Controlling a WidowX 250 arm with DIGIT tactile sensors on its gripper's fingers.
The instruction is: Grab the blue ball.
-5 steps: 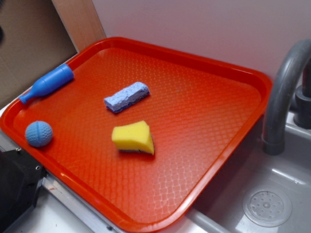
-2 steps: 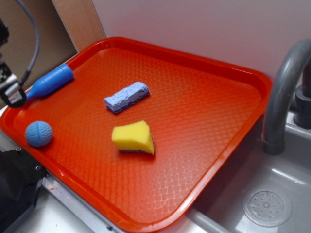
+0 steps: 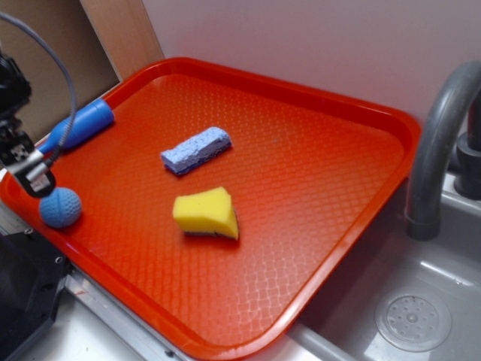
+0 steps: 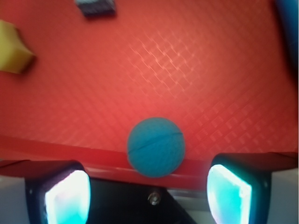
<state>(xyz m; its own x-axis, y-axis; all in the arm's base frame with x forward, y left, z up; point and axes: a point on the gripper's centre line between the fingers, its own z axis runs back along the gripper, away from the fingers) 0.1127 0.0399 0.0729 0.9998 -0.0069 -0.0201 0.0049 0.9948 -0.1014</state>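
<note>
The blue ball (image 3: 60, 207) rests on the red tray (image 3: 301, 173) by its front-left rim. In the wrist view the blue ball (image 4: 156, 147) lies ahead of the fingers and between their lines, against the tray's rim. My gripper (image 3: 34, 174) hangs just above and left of the ball, at the left edge of the exterior view. It is open: in the wrist view the gripper (image 4: 147, 193) has its two pale fingertips (image 4: 65, 196) far apart with nothing between them.
A blue bottle-shaped toy (image 3: 79, 126) lies at the tray's left rim behind the gripper. A pale blue sponge block (image 3: 195, 149) and a yellow sponge (image 3: 207, 213) sit mid-tray. A grey faucet (image 3: 440, 143) and sink (image 3: 413, 320) are to the right.
The gripper came into view from the left and moved down and right, from beside the bottle toy to just above the ball. The objects on the tray have not moved.
</note>
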